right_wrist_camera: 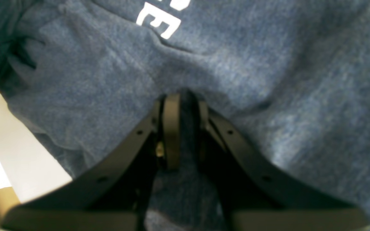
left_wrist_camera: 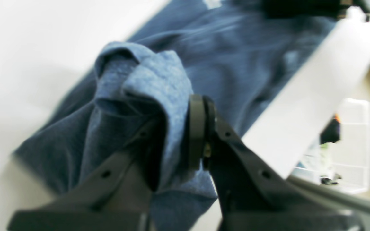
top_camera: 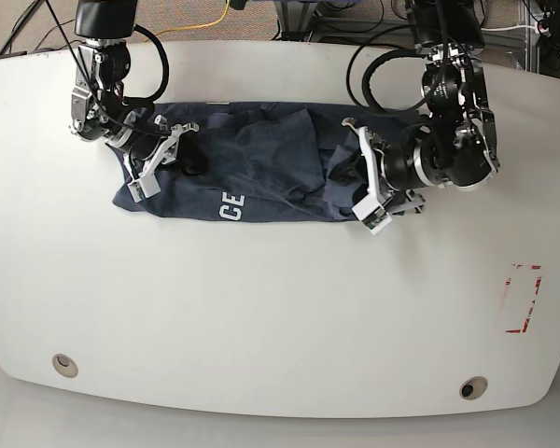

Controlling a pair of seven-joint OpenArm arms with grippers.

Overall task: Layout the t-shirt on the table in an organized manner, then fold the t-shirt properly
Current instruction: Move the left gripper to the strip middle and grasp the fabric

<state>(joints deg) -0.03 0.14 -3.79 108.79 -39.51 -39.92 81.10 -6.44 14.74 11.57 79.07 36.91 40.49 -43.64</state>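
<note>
I see the dark navy-blue heathered cotton t-shirt [top_camera: 252, 177] lying bunched in a long strip on the far half of the white smooth bench [top_camera: 280, 317], well apart from the red rectangular mark [top_camera: 523, 299]. My left gripper [left_wrist_camera: 178, 134] is clamped on a raised fold of the shirt. My right gripper [right_wrist_camera: 185, 128] is closed, pinching cloth behind and to the left of the white lettering [right_wrist_camera: 162, 19].
</note>
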